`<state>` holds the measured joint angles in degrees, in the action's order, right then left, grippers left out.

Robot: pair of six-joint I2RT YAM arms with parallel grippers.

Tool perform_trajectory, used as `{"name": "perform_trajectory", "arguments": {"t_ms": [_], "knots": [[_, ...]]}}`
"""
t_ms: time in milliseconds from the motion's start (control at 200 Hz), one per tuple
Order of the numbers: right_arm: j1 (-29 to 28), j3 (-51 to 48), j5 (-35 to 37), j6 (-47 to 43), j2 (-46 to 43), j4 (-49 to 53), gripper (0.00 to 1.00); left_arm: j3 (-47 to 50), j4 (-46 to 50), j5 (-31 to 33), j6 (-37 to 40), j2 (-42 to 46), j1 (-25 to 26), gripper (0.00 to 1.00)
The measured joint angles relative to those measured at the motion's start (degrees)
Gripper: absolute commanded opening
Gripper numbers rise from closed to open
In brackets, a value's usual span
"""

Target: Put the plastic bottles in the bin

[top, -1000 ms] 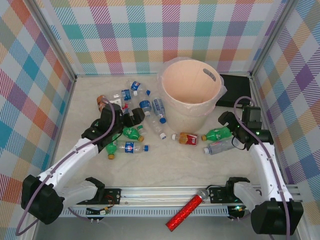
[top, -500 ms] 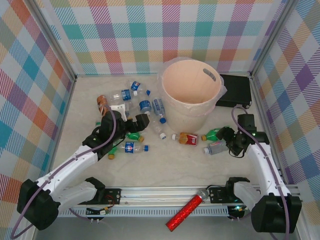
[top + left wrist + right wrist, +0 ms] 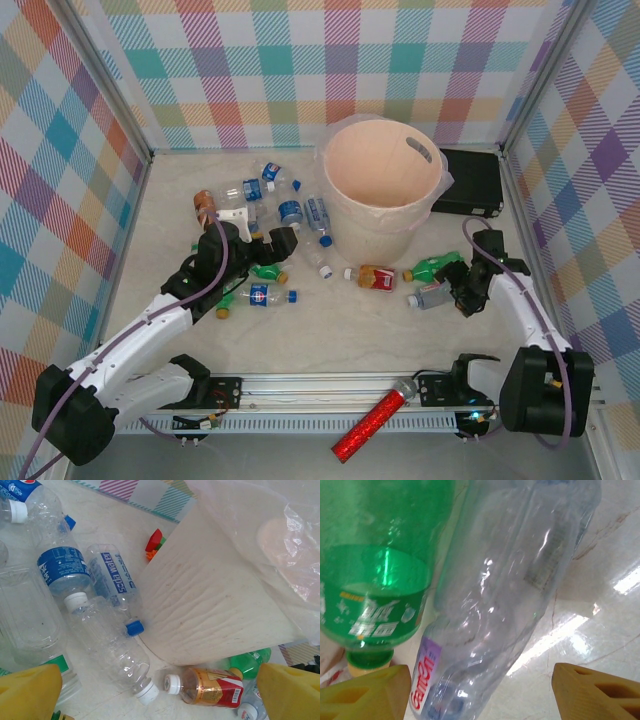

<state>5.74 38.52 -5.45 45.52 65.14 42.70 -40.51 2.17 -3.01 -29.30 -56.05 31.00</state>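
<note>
The beige bin (image 3: 385, 215) stands at the back centre, its wall (image 3: 210, 610) close ahead in the left wrist view. Plastic bottles lie around it: several to its left (image 3: 280, 200), a brown red-labelled one (image 3: 377, 277) (image 3: 212, 686), a green one (image 3: 435, 267) (image 3: 375, 570) and a crushed clear one (image 3: 430, 296) (image 3: 505, 590). My right gripper (image 3: 462, 285) (image 3: 480, 695) is low over the clear bottle, jaws astride it, with a gap at the right finger (image 3: 595, 690). My left gripper (image 3: 262, 240) (image 3: 160, 695) hovers open above a clear white-capped bottle (image 3: 112, 647).
A flat black case (image 3: 470, 183) lies behind the bin on the right. A red glittery tube (image 3: 370, 425) rests on the front rail. Checked walls close in the left, back and right. A green bottle (image 3: 265, 268) and a blue-labelled one (image 3: 262, 294) lie under the left arm.
My right gripper has dropped and swung in onto the clear bottle, its jaws narrowing round it. My left gripper has shifted a little right over the bottles, still wide.
</note>
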Motion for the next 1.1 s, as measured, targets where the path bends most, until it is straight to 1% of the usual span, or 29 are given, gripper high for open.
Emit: {"name": "perform_trajectory", "arguments": {"t_ms": [140, 365, 540, 595, 655, 725, 855, 915, 1030, 1100], "knots": [[2.27, -0.72, -1.99, 0.48, 3.5, -2.29, 0.74, 0.0, 0.04, -0.59, 0.07, 0.0, 0.0, 1.0], [3.63, -2.51, -4.11, 0.83, 6.32, -6.45, 0.72, 0.0, 0.07, -0.66, 0.17, -0.02, 0.0, 0.99], [4.35, -4.13, -4.76, 1.11, 8.2, -7.8, 0.74, 0.0, 0.46, -0.98, 0.17, -0.09, 0.0, 1.0], [4.44, -4.24, -4.94, 1.25, 8.17, -8.02, 0.72, 0.0, 0.5, -1.01, 0.17, -0.09, 0.0, 1.0], [4.46, -4.26, -4.94, 1.51, 8.15, -8.17, 0.66, -0.02, 0.52, -1.01, 0.17, -0.09, 0.0, 1.0], [4.55, -4.26, -4.9, 1.73, 7.98, -8.24, 0.64, -0.02, 0.85, -1.01, 0.17, -0.09, 0.0, 1.0], [4.72, -4.26, -4.0, 1.64, 4.81, -7.78, 0.6, -0.39, 2.32, -1.01, 0.17, -0.07, 0.0, 1.0], [4.76, -4.26, -3.32, 1.62, 1.97, -7.17, 0.58, -0.68, 2.99, -1.01, 0.17, -0.07, 0.0, 1.0], [4.76, -4.24, -2.08, 1.16, -3.8, -5.46, 0.58, -1.66, 4.2, -0.96, 0.15, 0.02, 0.0, 1.0], [4.81, -4.11, -1.38, 0.59, -7.41, -4.07, 0.56, -2.32, 4.85, -0.92, 0.15, 0.26, 0.0, 1.0]]}}
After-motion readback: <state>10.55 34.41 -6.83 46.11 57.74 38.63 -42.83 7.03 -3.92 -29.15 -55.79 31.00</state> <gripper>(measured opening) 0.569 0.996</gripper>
